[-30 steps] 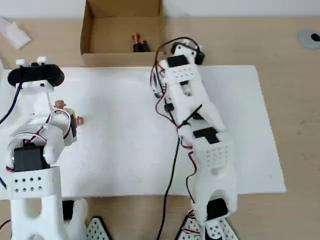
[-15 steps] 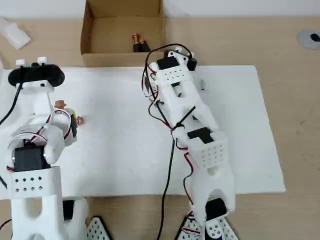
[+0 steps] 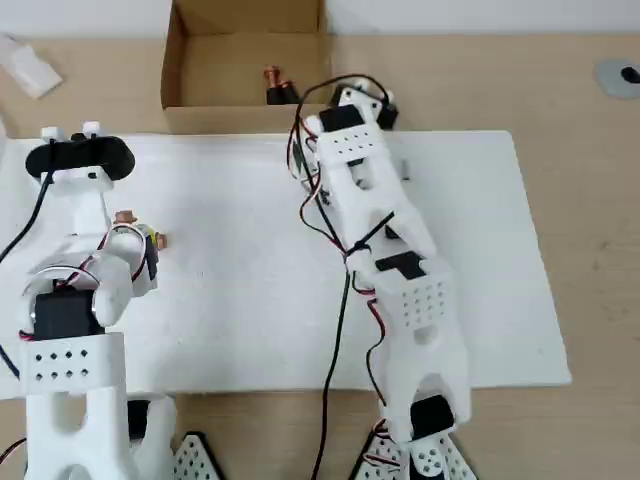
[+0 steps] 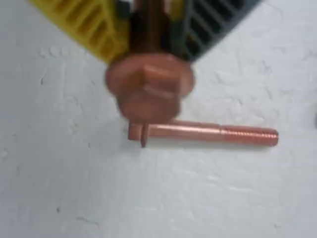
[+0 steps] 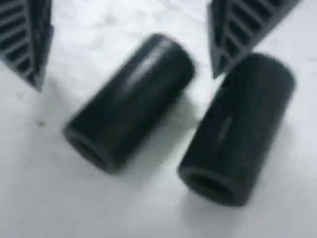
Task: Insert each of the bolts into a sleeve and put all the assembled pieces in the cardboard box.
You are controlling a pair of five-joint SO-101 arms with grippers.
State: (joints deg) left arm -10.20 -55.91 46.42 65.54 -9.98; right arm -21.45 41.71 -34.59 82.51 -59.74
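My left gripper is shut on a copper bolt, whose hex head points at the wrist camera. Just beyond it a second copper bolt lies flat on the white mat. From above, the held bolt sits at the left of the mat, with the loose bolt beside it. My right gripper is open, its fingers straddling one black sleeve lying on the mat. A second black sleeve lies right beside it. The cardboard box holds two assembled pieces.
The right arm stretches across the middle of the mat toward the box, trailing black and red cables. A white object lies at the far left corner and a grey disc at the far right.
The right arm has swung a little to the left near the box's front. The left arm has drawn slightly back toward its base with the bolt still held.
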